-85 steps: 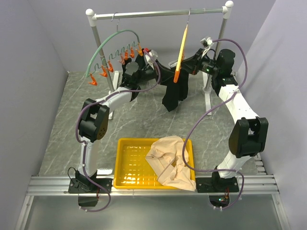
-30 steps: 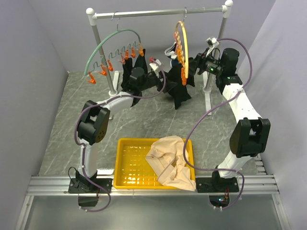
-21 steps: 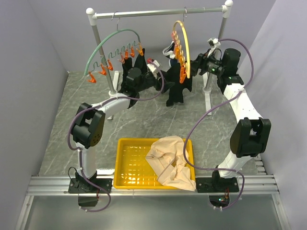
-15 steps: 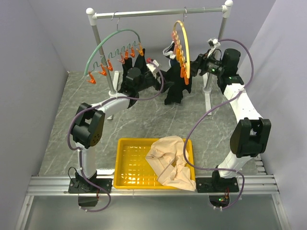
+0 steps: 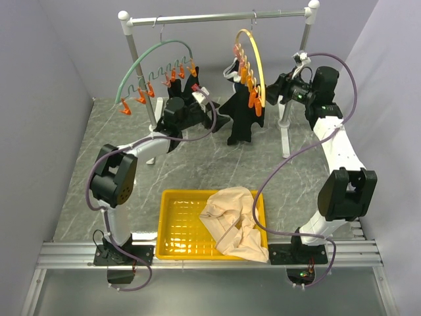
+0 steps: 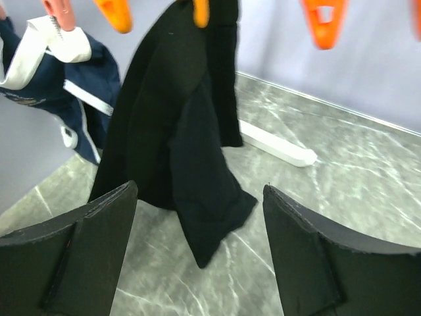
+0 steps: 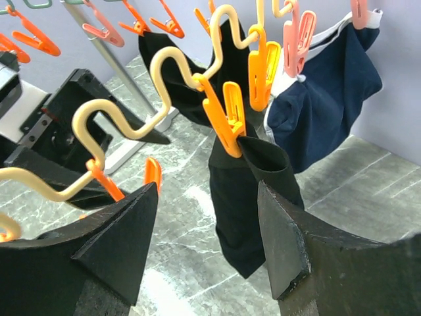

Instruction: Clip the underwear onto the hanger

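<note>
The pale yellow hanger (image 5: 254, 62) hangs from the rail, its wavy wire (image 7: 164, 72) carrying orange clips. One orange clip (image 7: 223, 118) pinches the black underwear (image 5: 242, 118), which dangles free above the floor (image 6: 177, 131) (image 7: 253, 197). My left gripper (image 5: 207, 105) is left of the underwear, open and empty (image 6: 199, 186), a gap away from the cloth. My right gripper (image 5: 271, 89) is right of the hanger, open and empty (image 7: 207, 187), with the clipped underwear just beyond its fingertips.
A navy white-trimmed garment (image 7: 329, 99) (image 6: 59, 72) hangs on the same hanger behind the underwear. A green hanger (image 5: 148, 66) with orange clips hangs at the rail's (image 5: 217, 18) left. The rack's white foot (image 6: 276, 145) lies on the floor. The yellow tray (image 5: 177, 230) holds a beige garment (image 5: 230, 220).
Both grippers have drawn back from the underwear, the left one leftward, the right one rightward. The underwear now hangs from the clip alone and the hanger has turned slightly.
</note>
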Controlling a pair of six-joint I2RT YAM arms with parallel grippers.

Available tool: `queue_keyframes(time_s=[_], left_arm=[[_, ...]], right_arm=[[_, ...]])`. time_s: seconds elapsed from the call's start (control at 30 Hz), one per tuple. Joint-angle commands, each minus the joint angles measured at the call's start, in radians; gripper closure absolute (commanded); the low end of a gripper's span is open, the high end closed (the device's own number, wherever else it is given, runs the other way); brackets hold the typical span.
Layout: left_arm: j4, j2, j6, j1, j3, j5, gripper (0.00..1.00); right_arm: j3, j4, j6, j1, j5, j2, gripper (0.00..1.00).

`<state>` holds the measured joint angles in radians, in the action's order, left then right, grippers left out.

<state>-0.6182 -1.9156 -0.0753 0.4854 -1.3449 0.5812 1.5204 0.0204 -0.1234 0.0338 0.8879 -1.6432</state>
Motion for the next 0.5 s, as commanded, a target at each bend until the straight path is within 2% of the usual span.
queue_keyframes(time_s=[0.0, 0.2, 0.47], left_arm=[[-0.072, 0.101, -0.023, -0.002, 0.042, 0.068, 0.17], [-0.137, 0.109, -0.081, 0.004, 0.059, 0.118, 0.17], [-0.207, 0.098, -0.142, 0.012, 0.049, 0.147, 0.17]], right_arm=[[0.041, 0.013, 0.018, 0.012, 0.019, 0.075, 0.31], [0.057, 0.064, 0.053, 0.015, 0.017, 0.095, 0.31], [0.072, 0.236, 0.168, 0.058, -0.007, 0.135, 0.30]])
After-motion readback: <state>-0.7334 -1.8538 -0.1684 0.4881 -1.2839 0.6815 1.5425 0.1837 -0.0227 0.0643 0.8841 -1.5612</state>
